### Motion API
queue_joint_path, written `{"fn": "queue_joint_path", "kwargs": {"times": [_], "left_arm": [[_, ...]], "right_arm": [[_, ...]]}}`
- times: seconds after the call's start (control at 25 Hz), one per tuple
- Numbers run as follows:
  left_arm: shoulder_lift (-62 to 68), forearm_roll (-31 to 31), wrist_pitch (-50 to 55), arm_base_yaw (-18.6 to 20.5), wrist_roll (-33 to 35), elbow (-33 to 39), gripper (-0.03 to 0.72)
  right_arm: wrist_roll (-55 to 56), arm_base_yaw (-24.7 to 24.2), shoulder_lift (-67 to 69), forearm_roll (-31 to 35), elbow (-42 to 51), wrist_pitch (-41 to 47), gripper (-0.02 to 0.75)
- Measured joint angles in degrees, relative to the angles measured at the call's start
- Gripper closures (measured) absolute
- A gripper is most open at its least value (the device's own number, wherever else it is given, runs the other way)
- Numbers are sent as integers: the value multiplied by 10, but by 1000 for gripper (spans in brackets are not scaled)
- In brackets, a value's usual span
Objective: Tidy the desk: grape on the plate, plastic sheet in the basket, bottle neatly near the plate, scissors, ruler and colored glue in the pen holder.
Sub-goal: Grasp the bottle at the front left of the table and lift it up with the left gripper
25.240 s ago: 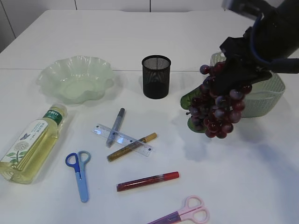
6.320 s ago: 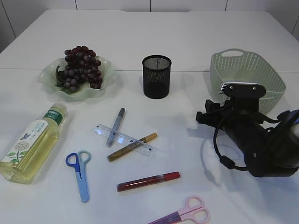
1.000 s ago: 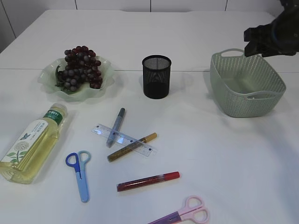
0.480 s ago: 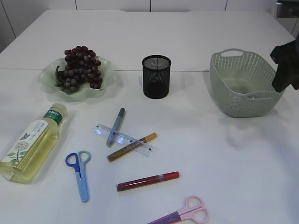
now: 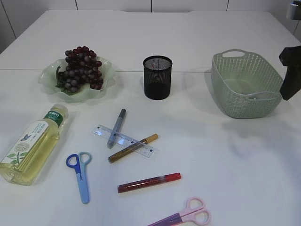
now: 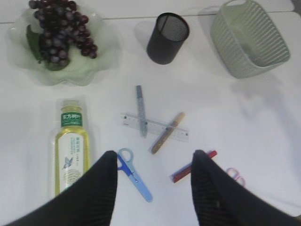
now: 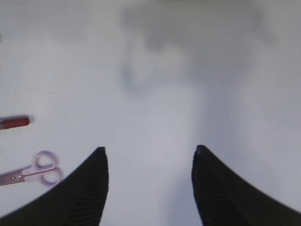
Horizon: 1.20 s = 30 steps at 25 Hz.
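Observation:
The grape (image 5: 80, 68) lies on the green plate (image 5: 49, 75). The bottle (image 5: 33, 143) lies on its side at the left. A clear ruler (image 5: 123, 140) sits under grey glue (image 5: 116, 127) and gold glue (image 5: 133, 148), with red glue (image 5: 148, 182) nearer the front. Blue scissors (image 5: 81, 174) and pink scissors (image 5: 186, 217) lie flat. The black mesh pen holder (image 5: 157, 77) stands empty-looking. I cannot make out the plastic sheet. My left gripper (image 6: 154, 152) hangs part open high up, tilted toward the table. My right gripper (image 7: 149, 150) is open over bare table, right of the basket (image 5: 247, 84).
The right arm (image 5: 290, 73) shows as a dark shape at the exterior view's right edge, beside the basket. Pink scissors (image 7: 33, 172) and the red glue's tip (image 7: 14, 122) lie left of the right gripper.
The right arm moved from above the basket's far rim rightward to the view's edge. Nothing on the table shifted.

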Motion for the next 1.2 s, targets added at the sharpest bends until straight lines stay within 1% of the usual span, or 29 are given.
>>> {"fn": "queue_joint_path", "kwargs": {"times": [0.08,0.12,0.2,0.32,0.4,0.52,0.68,0.76,0.92,1.2], "left_arm": [[14,25,1,0,-11,0,284],[25,33,1,0,-17,0,261],[53,47,1,0,-29,0,209],[104,56,0,0,-37,0,172],[142,59,-1,0,-39,0,165],[199,72,-5,0,-43,0,161],[262,113,-11,0,-52,0,154],[289,128,-13,0,-56,0,135],[335,136,-14,0,-59,0,111],[405,157,-18,0,-60,0,106]], "right_arm": [[5,0,-22,5,20,0,258],[8,0,-35,8,30,1,242],[12,0,-60,14,41,2,223],[14,0,-105,41,48,4,216],[15,0,-136,66,48,5,214],[15,0,-178,80,48,8,214],[16,0,-211,82,48,13,214],[16,0,-224,82,48,14,214],[16,0,-232,83,48,15,214],[16,0,-232,85,48,15,214]]}}
